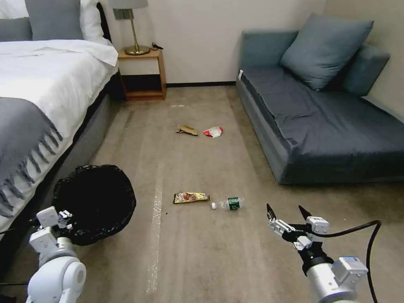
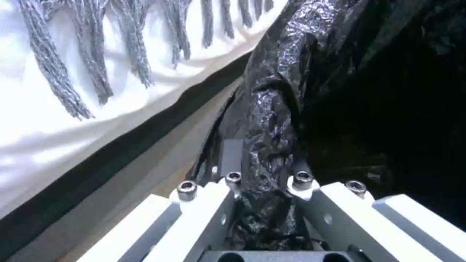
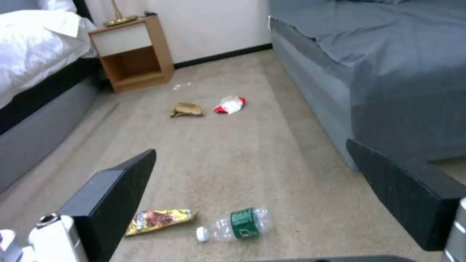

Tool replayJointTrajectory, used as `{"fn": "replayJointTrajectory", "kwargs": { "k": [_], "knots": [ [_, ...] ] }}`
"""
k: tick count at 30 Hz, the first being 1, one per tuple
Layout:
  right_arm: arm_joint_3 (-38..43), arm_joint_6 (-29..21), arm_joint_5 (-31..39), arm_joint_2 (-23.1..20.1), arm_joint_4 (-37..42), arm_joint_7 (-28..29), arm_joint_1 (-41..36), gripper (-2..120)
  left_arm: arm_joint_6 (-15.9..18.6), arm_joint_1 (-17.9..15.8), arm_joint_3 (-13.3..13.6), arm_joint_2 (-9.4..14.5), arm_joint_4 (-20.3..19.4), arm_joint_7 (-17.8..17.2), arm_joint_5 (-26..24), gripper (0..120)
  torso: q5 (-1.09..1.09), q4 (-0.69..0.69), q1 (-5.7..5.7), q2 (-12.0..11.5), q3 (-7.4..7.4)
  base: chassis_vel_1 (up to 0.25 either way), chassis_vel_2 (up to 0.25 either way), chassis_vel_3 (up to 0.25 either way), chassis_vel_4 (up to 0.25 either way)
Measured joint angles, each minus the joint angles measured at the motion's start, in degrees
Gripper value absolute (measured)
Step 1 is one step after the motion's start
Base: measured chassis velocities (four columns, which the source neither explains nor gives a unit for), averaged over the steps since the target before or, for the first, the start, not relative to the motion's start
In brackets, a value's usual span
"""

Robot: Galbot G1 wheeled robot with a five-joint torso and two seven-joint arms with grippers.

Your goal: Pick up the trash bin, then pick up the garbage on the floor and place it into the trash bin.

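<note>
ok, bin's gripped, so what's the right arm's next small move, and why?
Probably lower the open right gripper toward the clear green-labelled bottle, the nearest litter, lying on the carpet just ahead of it. The left gripper is already shut on the black-bagged round bin's rim.

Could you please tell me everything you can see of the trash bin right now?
The trash bin is small and round, lined with a wrinkly, glossy black plastic bag that covers its rim and inside. It stands upright on the carpet, mouth open upward, close beside the bed with its fringed grey throw. The left gripper is shut on the bag-covered rim on the robot's near side. Its dark inside gives no view of any contents.
</note>
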Motion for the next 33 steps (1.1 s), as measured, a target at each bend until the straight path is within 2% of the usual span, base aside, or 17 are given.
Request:
{"fn": "replayJointTrajectory", "kwargs": {
  "k": [20, 33],
  "knots": [
    [0.1, 2.7, -0.4, -0.4, -1.1, -0.9, -0.9, 100, -1.7, 2.3, 0.1, -0.6, -0.5, 0.2, 0.3, 3, -0.01, 0.00, 0.00, 0.0, 0.00, 0.000, 0.000, 0.000, 0.000],
    [-0.5, 3.3, -1.1, 0.1, -1.6, -1.0, -1.2, 100, -2.6, 2.9, -0.1, -0.4, -0.3, 0.3, 0.2, 3, 0.00, 0.00, 0.00, 0.0, 0.00, -0.061, 0.063, 0.067, -0.062]
  ]
}}
